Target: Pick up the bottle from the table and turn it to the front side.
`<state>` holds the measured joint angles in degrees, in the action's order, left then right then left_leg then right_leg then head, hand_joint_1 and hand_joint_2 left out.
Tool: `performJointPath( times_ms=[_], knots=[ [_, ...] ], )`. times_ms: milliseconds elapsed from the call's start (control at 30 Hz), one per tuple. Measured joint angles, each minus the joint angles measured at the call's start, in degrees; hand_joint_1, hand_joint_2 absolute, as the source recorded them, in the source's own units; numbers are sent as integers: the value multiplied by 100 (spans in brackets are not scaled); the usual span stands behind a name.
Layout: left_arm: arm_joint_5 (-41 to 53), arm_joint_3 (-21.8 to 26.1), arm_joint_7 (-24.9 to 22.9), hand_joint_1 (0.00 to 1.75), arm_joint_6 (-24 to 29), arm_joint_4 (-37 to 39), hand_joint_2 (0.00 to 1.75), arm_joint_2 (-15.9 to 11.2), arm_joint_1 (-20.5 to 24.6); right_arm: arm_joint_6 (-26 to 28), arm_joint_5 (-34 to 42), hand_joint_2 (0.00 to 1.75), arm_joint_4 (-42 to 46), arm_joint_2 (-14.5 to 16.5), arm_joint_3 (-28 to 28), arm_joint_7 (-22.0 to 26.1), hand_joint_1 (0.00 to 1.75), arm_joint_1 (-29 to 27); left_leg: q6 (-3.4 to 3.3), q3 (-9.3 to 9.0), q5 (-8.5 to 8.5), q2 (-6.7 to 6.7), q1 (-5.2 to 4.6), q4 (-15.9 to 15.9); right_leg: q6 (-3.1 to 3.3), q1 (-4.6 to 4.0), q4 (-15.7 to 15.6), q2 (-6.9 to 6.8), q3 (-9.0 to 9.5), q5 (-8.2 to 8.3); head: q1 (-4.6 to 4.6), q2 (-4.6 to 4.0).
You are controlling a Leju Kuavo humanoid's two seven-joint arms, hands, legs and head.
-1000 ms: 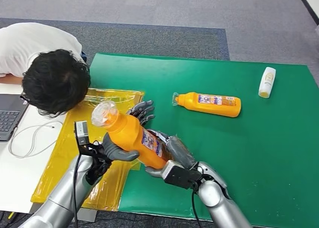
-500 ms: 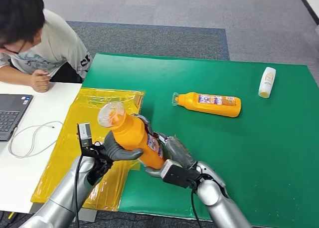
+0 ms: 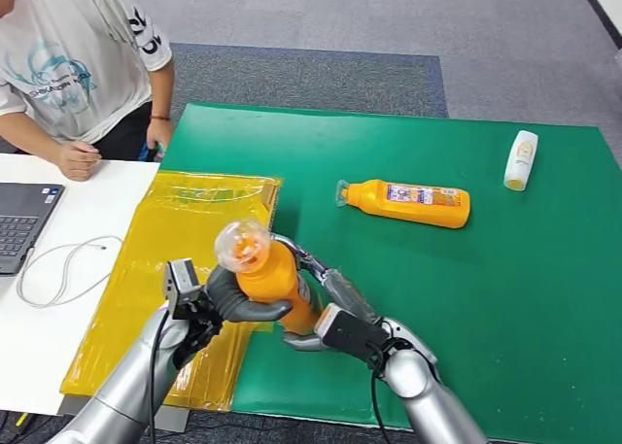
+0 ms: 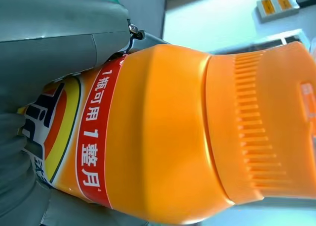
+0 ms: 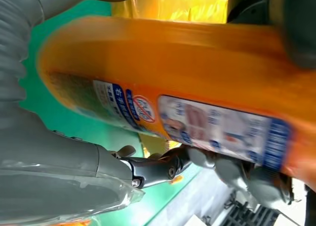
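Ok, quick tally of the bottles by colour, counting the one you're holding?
Orange bottles: 2, the held orange bottle and the lying orange bottle on the green mat.
White bottles: 1, the white bottle near the mat's far right.
Total: 3.

The held orange bottle [image 4: 156, 132] carried a red band [image 4: 95, 137] printed in white "1瓶可用1整月". Its back label [image 5: 209, 124] bore a red prohibition sign [image 5: 143, 109] among blurred, unreadable print. The person's white T-shirt [image 3: 70, 60] showed lettering too small to read.
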<state>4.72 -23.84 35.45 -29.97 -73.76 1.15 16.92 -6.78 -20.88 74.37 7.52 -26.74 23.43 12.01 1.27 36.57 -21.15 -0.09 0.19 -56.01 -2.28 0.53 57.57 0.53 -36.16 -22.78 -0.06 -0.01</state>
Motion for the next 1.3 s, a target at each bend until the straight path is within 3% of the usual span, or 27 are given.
performJointPath(
  times_ms=[467, 833, 1133, 1300],
  knots=[
    [2400, -834, -468, 175, 2005, -1210, 175, -96, -305, -26, 62, 175, -125, 0, 508, -22, 0, -48, -1, 0, -1, 0, -1, 0, 0, 2, -1, 0, -2, 0, 0, -1],
    [3293, -1303, -1033, 175, 2645, -1866, 175, -278, -310, -19, -67, 175, -123, 0, 869, -95, 0, -164, 0, 0, -1, 1, -1, 0, 0, 2, -1, 1, -3, 0, -1, -1],
    [3851, -1515, -1428, 175, 2794, -2029, 175, -372, -170, 10, -105, 175, -123, 0, 1040, -109, 0, -234, 0, 0, -1, 1, -1, 0, 0, 2, -1, 1, -3, 0, 1, 0],
    [3199, -1636, -1867, 175, 2053, -1881, 175, -570, 207, 47, -138, 175, -123, -1, 1153, -98, 0, -240, 1, -1, 1, 1, -1, 0, 1, 2, 0, 2, -4, 1, 1, -1]
  ],
)
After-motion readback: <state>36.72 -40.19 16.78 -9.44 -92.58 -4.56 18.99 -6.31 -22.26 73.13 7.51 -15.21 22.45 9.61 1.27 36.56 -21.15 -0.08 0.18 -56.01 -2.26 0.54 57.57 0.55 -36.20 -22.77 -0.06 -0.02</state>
